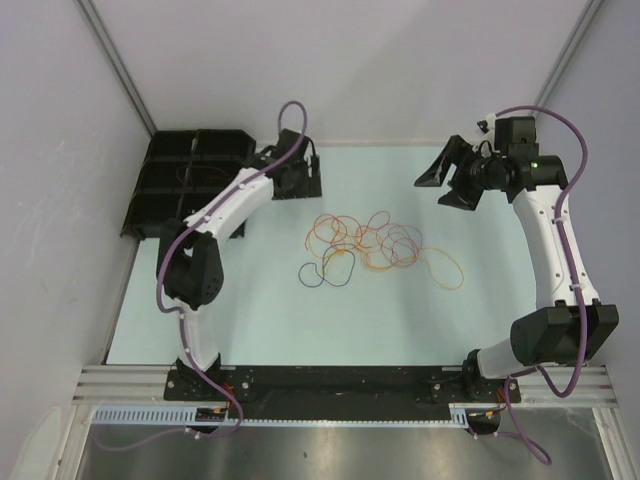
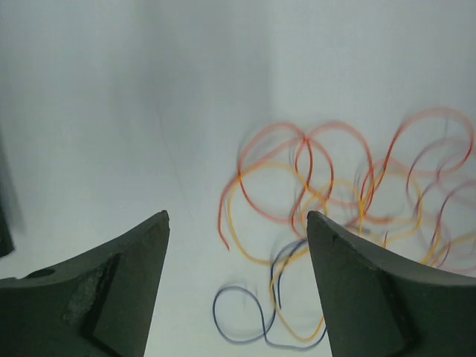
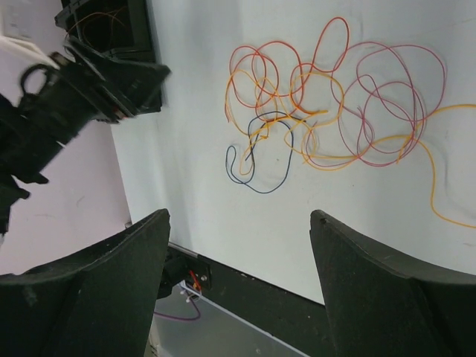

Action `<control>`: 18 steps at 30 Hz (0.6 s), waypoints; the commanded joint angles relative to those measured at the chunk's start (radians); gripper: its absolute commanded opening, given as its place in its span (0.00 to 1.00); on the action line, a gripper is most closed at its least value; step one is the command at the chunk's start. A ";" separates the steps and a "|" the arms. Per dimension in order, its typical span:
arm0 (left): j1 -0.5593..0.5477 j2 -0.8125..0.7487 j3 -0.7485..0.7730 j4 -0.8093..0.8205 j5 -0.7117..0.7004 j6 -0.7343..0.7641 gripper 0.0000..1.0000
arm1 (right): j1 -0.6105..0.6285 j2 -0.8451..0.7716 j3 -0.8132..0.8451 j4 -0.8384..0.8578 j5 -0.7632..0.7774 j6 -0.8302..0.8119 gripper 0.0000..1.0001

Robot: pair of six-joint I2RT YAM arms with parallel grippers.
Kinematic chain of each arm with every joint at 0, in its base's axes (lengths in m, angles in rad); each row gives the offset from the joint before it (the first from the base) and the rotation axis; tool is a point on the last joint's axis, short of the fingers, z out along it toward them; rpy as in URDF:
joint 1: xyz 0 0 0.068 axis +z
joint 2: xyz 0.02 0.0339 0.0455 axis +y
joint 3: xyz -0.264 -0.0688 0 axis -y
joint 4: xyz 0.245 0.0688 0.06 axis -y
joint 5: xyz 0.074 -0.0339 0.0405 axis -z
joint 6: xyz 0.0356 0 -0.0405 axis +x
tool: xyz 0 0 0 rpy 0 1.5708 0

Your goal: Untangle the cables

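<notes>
At the far left of the table (image 1: 250, 320), close to the side wall, sits a black crate (image 1: 185, 185) divided into compartments. The right wrist view shows what looks like a thin orange loop (image 3: 104, 21) lying inside it, though which compartment holds it cannot be told. Just right of the crate hangs the left gripper (image 1: 300, 178); its jaws stand apart and nothing is between them, and its own camera looks past the fingers (image 2: 111, 297) at bare surface and the near edge of the tangle. The cables (image 1: 375, 245) lie flat in a loose knot at mid-table, between the two grippers and touching neither. Red and pinkish loops overlap across the heap, yellow-orange strands weave through them, and a dark cable (image 1: 325, 272) curls in small loops at the tangle's near-left corner. One orange strand (image 1: 445, 270) trails out alone on the right side. Farthest right, the right gripper (image 1: 445, 183) is held above the table's far corner, its jaws spread wide and empty.
</notes>
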State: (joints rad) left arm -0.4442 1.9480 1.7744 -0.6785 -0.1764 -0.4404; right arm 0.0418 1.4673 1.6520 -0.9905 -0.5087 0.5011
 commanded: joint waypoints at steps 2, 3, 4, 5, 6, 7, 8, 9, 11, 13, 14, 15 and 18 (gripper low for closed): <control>-0.077 -0.083 -0.144 -0.041 0.143 0.098 0.78 | 0.012 -0.030 -0.012 -0.016 0.035 0.005 0.80; -0.111 -0.125 -0.173 -0.033 0.143 0.110 0.78 | 0.010 -0.032 -0.017 -0.017 0.039 0.007 0.80; -0.126 -0.144 -0.232 -0.014 0.155 0.120 0.78 | 0.010 -0.032 -0.021 -0.020 0.042 0.007 0.80; -0.137 -0.164 -0.263 -0.001 0.169 0.137 0.78 | 0.010 -0.033 -0.032 -0.022 0.047 0.011 0.80; -0.154 -0.182 -0.289 0.006 0.202 0.138 0.78 | 0.009 -0.035 -0.038 -0.023 0.047 0.016 0.80; -0.162 -0.208 -0.338 0.019 0.228 0.138 0.77 | 0.010 -0.038 -0.046 -0.023 0.045 0.019 0.80; -0.169 -0.221 -0.363 0.025 0.239 0.138 0.76 | 0.012 -0.039 -0.061 -0.022 0.042 0.025 0.80; -0.188 -0.233 -0.386 0.048 0.250 0.140 0.76 | 0.012 -0.039 -0.070 -0.023 0.041 0.028 0.80; -0.208 -0.262 -0.434 0.068 0.267 0.149 0.76 | 0.015 -0.044 -0.081 -0.025 0.041 0.031 0.80; -0.231 -0.270 -0.447 0.085 0.287 0.158 0.76 | 0.018 -0.045 -0.089 -0.028 0.042 0.034 0.79; -0.237 -0.262 -0.443 0.086 0.288 0.158 0.76 | 0.020 -0.045 -0.089 -0.028 0.042 0.034 0.79; -0.244 -0.256 -0.440 0.085 0.291 0.161 0.76 | 0.023 -0.044 -0.089 -0.030 0.042 0.037 0.79; -0.263 -0.210 -0.417 0.073 0.291 0.178 0.74 | 0.032 -0.045 -0.087 -0.031 0.038 0.040 0.79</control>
State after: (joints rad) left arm -0.6880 1.7237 1.3376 -0.6353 0.0830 -0.3042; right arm 0.0589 1.4647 1.5593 -1.0203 -0.4751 0.5259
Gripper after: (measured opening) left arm 0.755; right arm 0.796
